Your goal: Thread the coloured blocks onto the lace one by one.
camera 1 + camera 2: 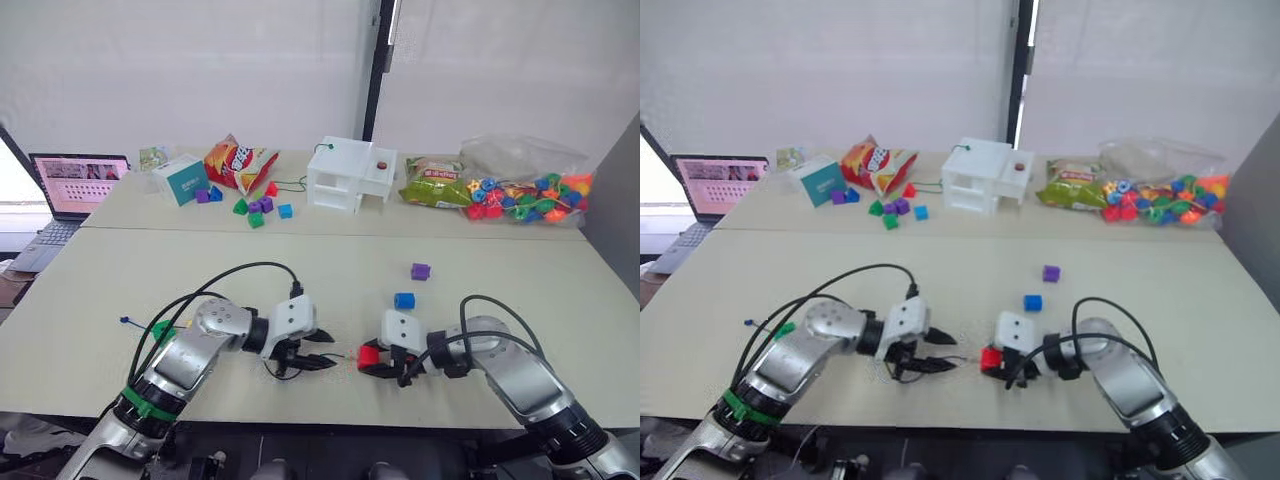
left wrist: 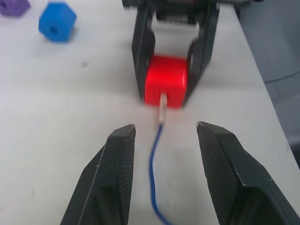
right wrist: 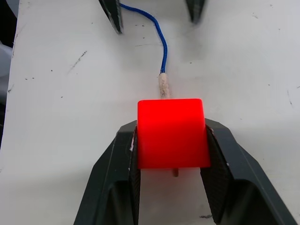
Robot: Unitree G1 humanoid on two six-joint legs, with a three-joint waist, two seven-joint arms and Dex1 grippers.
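My right gripper (image 3: 171,127) is shut on a red cube block (image 3: 171,133), held low over the table near its front edge (image 1: 368,354). The pale stiff tip (image 3: 163,85) of the dark-blue lace (image 3: 162,47) enters the cube's hole, and a small stub shows at the cube's far side. My left gripper (image 2: 165,127) faces the cube, open, with the lace (image 2: 153,183) lying loose between its fingers. A blue hexagon block (image 1: 404,300) and a purple block (image 1: 420,271) lie just behind the right gripper. By my left arm, a small green piece (image 1: 160,329) lies beside the lace's knotted end (image 1: 127,321).
Along the back table stand a laptop (image 1: 75,185), a teal box (image 1: 185,180), a chips bag (image 1: 238,160), a white box (image 1: 350,172), a green snack bag (image 1: 435,185) and a clear bag of beads (image 1: 525,190). A cluster of small blocks (image 1: 255,208) lies there too.
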